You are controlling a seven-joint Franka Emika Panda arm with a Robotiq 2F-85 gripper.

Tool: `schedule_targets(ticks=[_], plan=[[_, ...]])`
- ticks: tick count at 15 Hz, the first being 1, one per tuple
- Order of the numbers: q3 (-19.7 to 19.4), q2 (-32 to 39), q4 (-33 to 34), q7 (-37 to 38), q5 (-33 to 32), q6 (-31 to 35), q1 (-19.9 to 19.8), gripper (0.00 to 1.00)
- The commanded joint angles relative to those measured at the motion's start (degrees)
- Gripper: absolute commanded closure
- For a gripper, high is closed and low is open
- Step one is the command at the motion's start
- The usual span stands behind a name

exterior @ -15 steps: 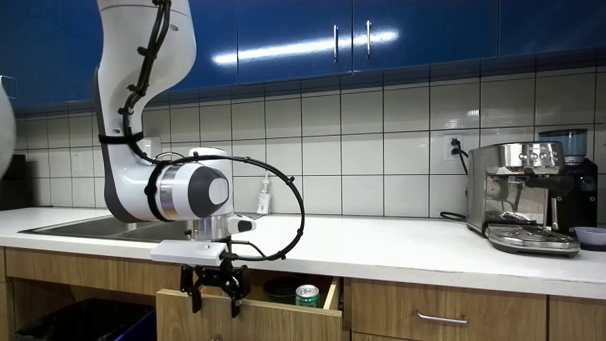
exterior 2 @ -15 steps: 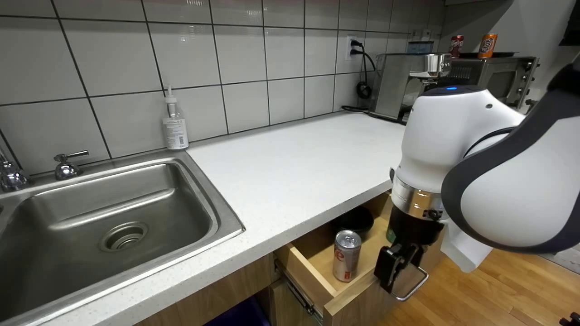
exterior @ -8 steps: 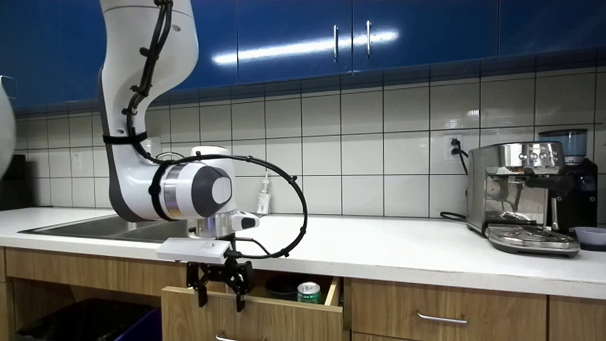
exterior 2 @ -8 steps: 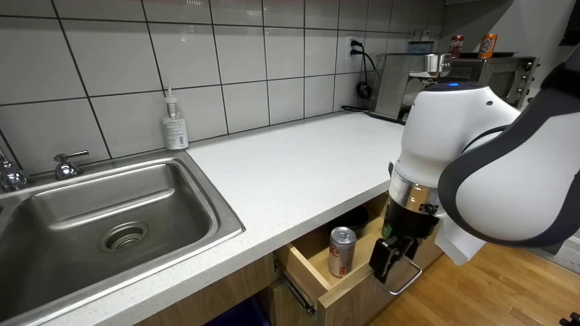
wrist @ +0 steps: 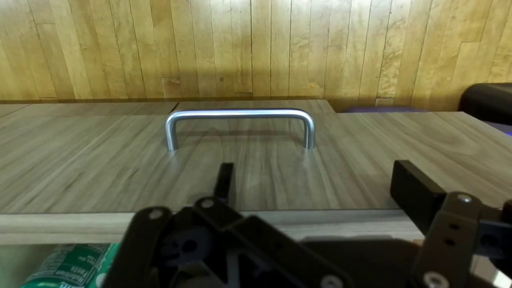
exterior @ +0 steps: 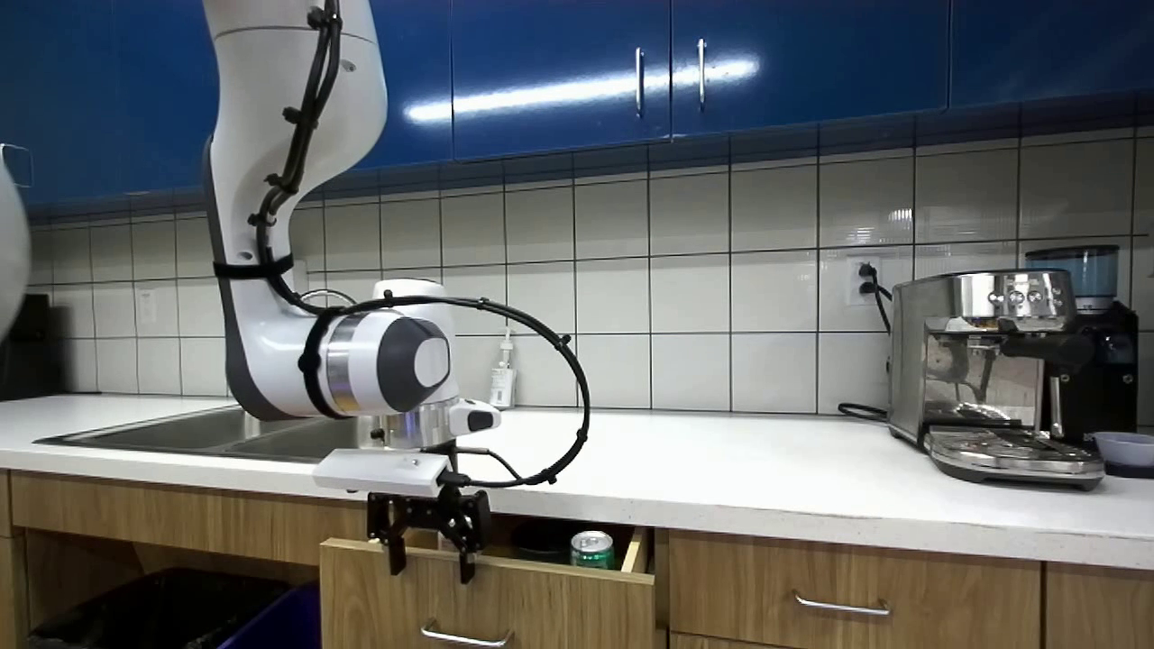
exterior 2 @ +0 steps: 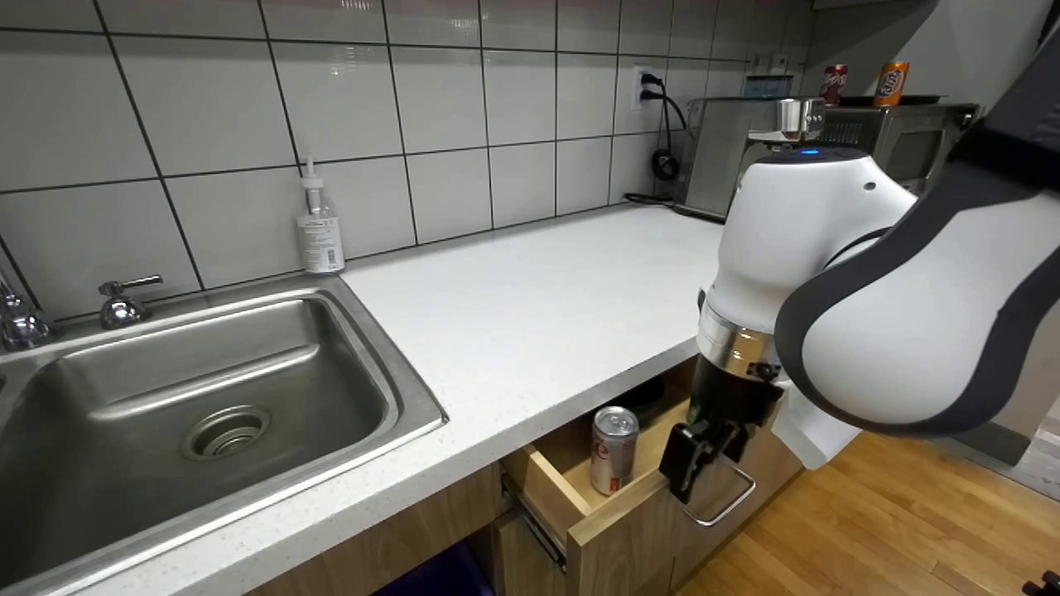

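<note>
- By the drawer (exterior: 559, 599), near side — gripper (exterior: 432, 571), fingers (wrist: 418, 192) wide apart, holding nothing, maybe touching.
- Inside, at left, silver can (exterior 2: 614, 455); at right, green can (exterior: 592, 552) — likely kept from falling out by walls (exterior 2: 542, 484).
- Out front, handle (wrist: 240, 113) for pulling.

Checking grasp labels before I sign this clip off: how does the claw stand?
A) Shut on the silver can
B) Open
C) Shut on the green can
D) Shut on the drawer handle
B: in the wrist view the claw has its fingers spread wide apart, with the drawer handle ungripped.
</note>
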Motion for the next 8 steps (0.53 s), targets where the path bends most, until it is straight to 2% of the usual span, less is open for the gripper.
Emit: schedule_targets(ticks=[1,8], plan=[[-0.3,2.0,3.3,-0.8,0.1,1.1,-0.3,0.0],[-0.3,4.0,6.5,-1.5,0.3,0.7,-0.8,0.0]])
